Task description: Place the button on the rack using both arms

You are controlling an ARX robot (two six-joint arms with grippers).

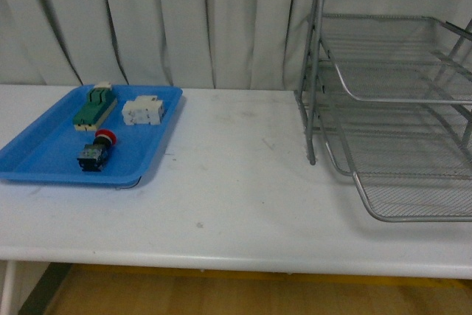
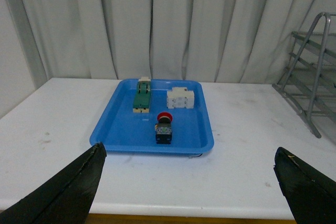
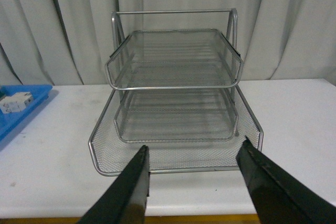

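White scuffed table, grey curtains behind; left pincer, right pincer both spread.

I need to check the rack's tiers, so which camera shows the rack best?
Right wrist view: the rack sits whole and centred, all three tiers visible. The front view cuts part of it off; the left wrist view catches only a frame corner.

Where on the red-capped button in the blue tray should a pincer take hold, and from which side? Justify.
Likely the dark boxy body, from above, closing across its flat sides. The button appears to lie on its side, and its round red cap would probably slip. The open left pincer faces it.
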